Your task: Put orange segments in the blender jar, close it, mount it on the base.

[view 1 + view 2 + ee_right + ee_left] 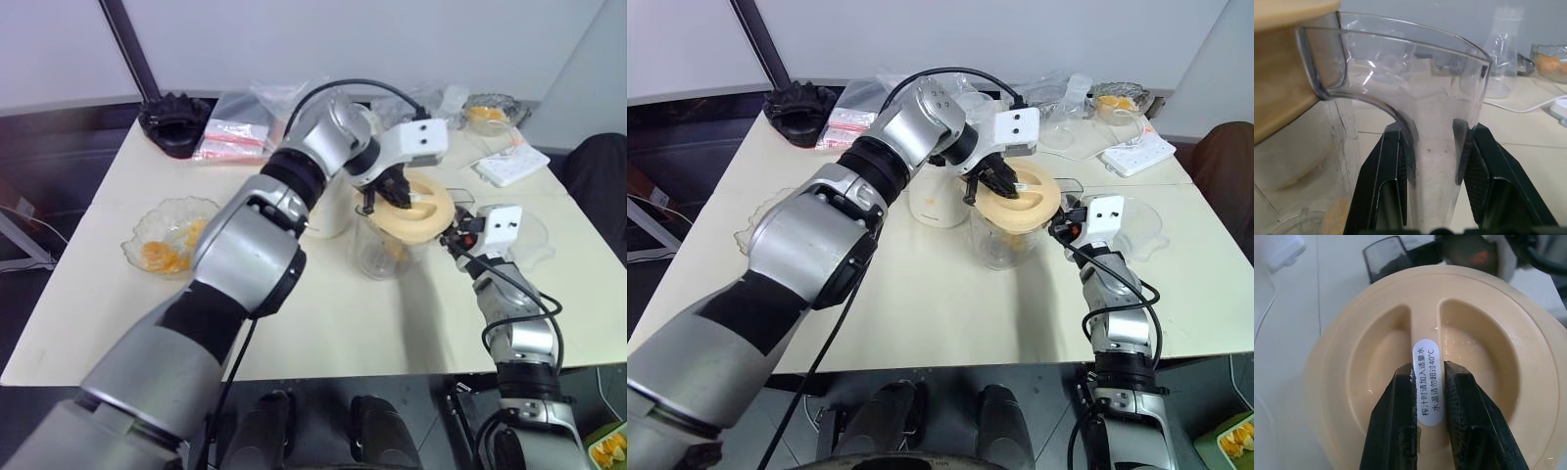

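Note:
The blender jar [377, 250] stands at the table's middle, with orange segments [1338, 215] showing low inside it. A cream round lid [431, 211] lies tilted on its rim. My left gripper [1429, 369] comes down from above, shut on the lid's labelled middle ridge [1428, 382]. My right gripper [1432, 132] reaches in level from the right and is shut on the jar's clear handle [1435, 98]. The cream-white base [939, 206] stands just left of the jar, partly hidden by my left arm. More orange segments [162, 257] lie in a glass bowl [147, 230] at the left.
A white power strip [511, 164] and a second bowl of orange pieces [487, 115] sit at the back right. A clear empty bowl [1141, 230] lies right of my right gripper. Plastic bags [235, 132] and a black object [176, 122] are at the back left.

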You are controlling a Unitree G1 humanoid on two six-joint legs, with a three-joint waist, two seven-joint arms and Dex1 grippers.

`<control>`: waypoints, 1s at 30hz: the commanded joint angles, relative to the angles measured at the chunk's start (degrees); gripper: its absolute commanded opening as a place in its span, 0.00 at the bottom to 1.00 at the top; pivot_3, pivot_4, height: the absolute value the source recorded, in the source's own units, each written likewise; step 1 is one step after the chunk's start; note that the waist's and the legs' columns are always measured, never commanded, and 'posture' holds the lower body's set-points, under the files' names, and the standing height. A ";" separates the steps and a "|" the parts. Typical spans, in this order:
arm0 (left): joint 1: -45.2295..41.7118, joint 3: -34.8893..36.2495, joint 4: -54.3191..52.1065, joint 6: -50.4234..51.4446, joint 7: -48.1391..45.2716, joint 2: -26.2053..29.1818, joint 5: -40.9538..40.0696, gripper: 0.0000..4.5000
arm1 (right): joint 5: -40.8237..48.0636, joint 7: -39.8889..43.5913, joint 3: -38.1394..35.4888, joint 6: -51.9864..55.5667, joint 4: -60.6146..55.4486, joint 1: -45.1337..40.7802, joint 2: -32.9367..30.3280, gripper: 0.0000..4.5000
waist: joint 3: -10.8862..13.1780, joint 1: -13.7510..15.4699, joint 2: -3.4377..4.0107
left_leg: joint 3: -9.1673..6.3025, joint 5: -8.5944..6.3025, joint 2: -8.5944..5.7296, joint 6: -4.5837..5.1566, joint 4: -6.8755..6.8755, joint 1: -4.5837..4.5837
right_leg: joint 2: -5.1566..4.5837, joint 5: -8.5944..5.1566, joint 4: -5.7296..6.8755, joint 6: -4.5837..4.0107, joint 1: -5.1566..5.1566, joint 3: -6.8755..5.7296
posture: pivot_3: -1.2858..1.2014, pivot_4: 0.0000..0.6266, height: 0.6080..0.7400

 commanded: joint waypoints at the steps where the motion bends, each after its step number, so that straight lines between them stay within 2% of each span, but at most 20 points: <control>1: 4.12 -1.62 1.64 6.05 9.46 -2.18 1.94 0.05 | -1.28 1.90 2.81 -1.06 -4.17 0.66 0.37 0.21 | -0.10 0.08 0.03 | -0.01 0.00 -0.01 0.00 0.00 0.02 | 0.00 -0.01 0.00 0.01 0.04 0.00 | 0.52 0.24 1.00; 7: 7.03 -1.61 0.27 12.31 14.54 -3.72 1.79 0.05 | -1.90 2.24 3.85 -0.91 -3.79 1.06 0.14 0.21 | -0.84 0.15 0.09 | -0.10 -0.11 -0.03 -0.18 0.00 0.33 | -0.04 -0.18 -0.19 -0.16 0.62 0.00 | 0.52 0.24 1.00; 10: 7.29 -0.03 -0.08 15.44 17.33 -4.52 0.40 0.05 | -1.75 2.35 3.66 -0.83 -3.57 1.17 -0.04 0.21 | -1.36 0.05 0.41 | -0.22 -0.13 0.03 -0.16 -0.05 0.30 | 0.01 -0.21 -0.56 -0.15 0.96 0.00 | 0.52 0.24 1.00; 19: 8.74 -1.40 -1.10 13.18 16.13 -4.52 0.48 0.05 | -1.85 2.63 3.52 -0.62 -3.01 0.70 -0.48 0.21 | -1.88 -0.02 0.59 | -0.28 -0.20 0.04 -0.05 -0.15 0.13 | -0.04 -0.39 -0.99 0.10 1.34 0.03 | 0.52 0.24 1.00; 26: 3.84 0.56 -2.64 9.72 10.43 -2.09 -2.37 0.81 | -2.10 2.87 3.68 -0.55 -2.71 0.82 -0.88 0.21 | -1.87 -1.34 0.57 | -0.31 -0.20 0.01 -0.04 -0.30 -0.18 | -0.03 -0.42 -0.91 0.13 0.75 0.05 | 0.52 0.24 1.00; 27: 2.01 1.89 -3.10 9.61 9.70 -1.38 -3.69 0.89 | -2.21 2.94 3.79 -0.40 -2.75 0.89 -1.10 0.21 | -1.85 -1.35 0.58 | -0.25 -0.19 -0.01 -0.04 -0.37 -0.20 | -0.02 -0.45 -0.84 0.20 0.61 0.04 | 0.52 0.24 1.00; 30: -4.69 7.10 -4.24 10.34 8.62 1.43 -8.75 0.89 | -2.33 3.29 3.89 -0.08 -2.97 1.20 -1.73 0.21 | -1.43 -1.52 0.62 | -0.17 -0.16 -0.03 0.02 -0.46 -0.31 | 0.00 -0.44 -0.66 0.50 0.29 0.05 | 0.52 0.24 1.00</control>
